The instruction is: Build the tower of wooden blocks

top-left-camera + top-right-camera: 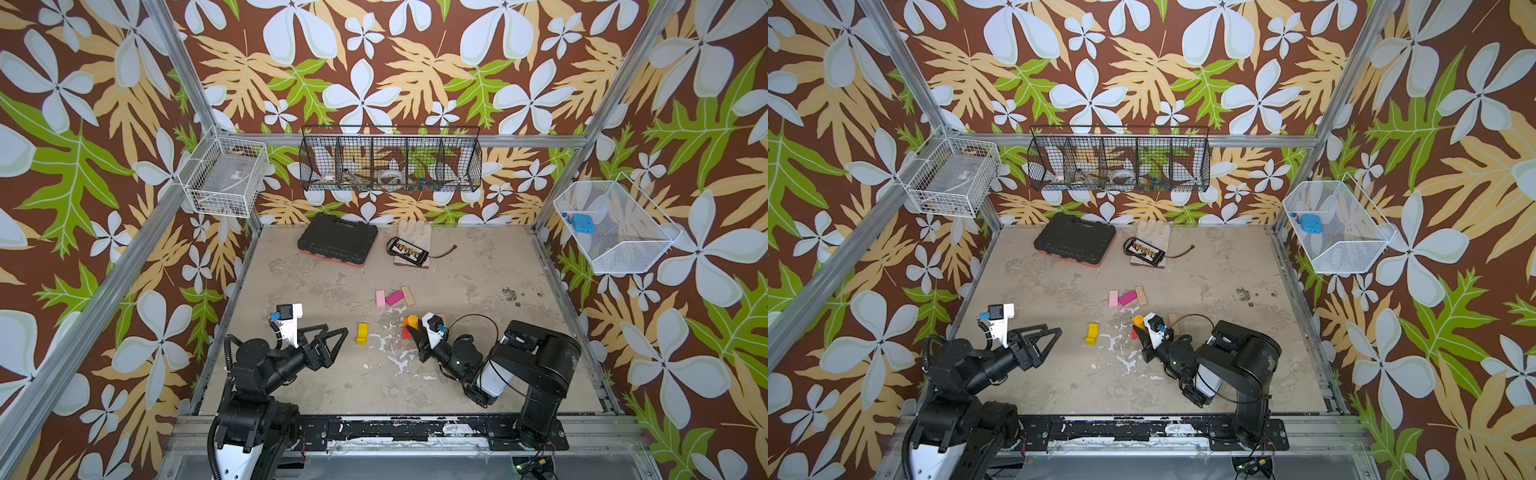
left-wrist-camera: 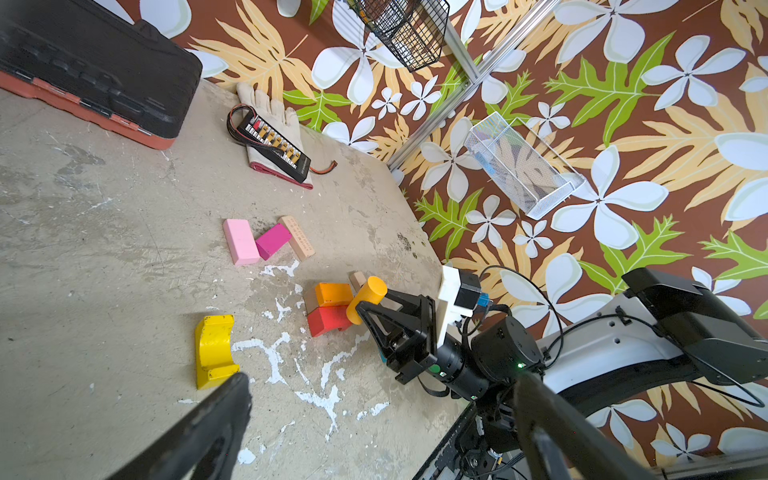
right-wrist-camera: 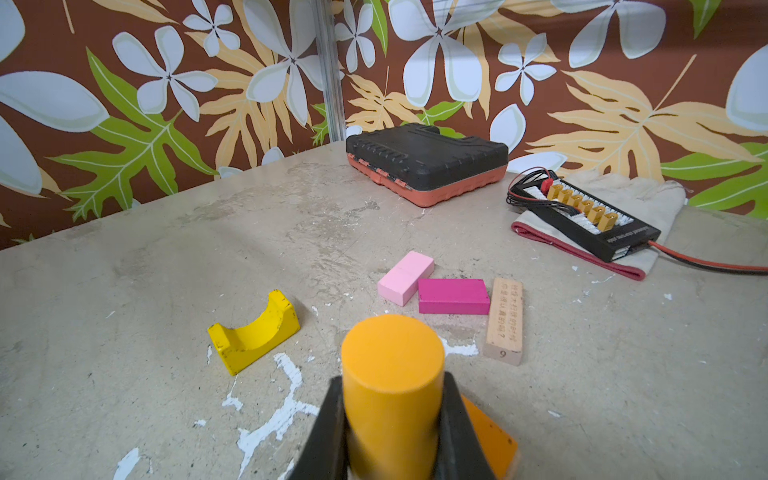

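Shows the right gripper (image 3: 392, 390) clamped on an upright yellow-orange cylinder (image 3: 390, 357), just beside an orange block (image 2: 332, 294) and a red block (image 2: 328, 320) that sit together mid-worktop (image 1: 457, 374). Shows the left gripper (image 1: 332, 330) spread wide and empty, near a yellow arch (image 2: 214, 349). Places a pink bar (image 2: 240, 241), a magenta bar (image 2: 272, 241) and a plain wood bar (image 2: 298, 237) clustered farther back.

Yellow-orange cylinder (image 3: 392, 399) in the right claw (image 3: 393, 378), orange block (image 3: 492, 436) just beside.
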Tool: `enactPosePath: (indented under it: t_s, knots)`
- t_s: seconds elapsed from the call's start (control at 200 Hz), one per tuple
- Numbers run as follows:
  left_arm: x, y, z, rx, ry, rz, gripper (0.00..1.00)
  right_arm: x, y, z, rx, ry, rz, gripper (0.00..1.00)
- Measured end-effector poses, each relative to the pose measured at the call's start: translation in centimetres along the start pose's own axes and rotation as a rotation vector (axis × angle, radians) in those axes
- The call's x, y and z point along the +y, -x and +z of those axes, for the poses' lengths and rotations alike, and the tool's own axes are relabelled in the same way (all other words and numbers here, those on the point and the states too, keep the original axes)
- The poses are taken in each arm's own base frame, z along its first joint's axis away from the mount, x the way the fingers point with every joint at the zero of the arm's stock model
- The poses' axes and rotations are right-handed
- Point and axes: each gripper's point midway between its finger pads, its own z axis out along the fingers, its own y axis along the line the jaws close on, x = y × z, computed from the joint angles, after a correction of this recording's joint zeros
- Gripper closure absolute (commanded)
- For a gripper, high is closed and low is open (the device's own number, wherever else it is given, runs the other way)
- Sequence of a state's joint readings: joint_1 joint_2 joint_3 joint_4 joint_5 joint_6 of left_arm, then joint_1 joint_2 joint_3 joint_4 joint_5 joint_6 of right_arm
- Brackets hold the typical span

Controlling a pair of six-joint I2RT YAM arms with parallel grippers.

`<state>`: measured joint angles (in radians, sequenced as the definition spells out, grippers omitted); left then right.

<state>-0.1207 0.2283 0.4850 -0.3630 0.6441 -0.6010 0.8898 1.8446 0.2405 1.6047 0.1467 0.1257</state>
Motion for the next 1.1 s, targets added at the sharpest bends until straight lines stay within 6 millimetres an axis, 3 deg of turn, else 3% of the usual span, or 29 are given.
enactPosePath:
  t_s: [0.38, 0.921, 1.101]
  knots:
    - [0.0, 0.0, 0.0, 0.001, 0.001, -0.002, 0.00, -0.1, -1.7, 0.6, 0.041, -0.011, -0.008, 0.99]
    - [0.0, 0.0, 0.0, 0.001, 0.001, -0.001, 0.00, -0.4, -2.3, 0.7, 0.052, -0.026, -0.011, 0.82]
    - [0.1, 0.0, 0.0, 0.001, 0.001, -0.001, 0.00, -0.6, -2.3, 0.8, 0.050, -0.039, -0.011, 0.68]
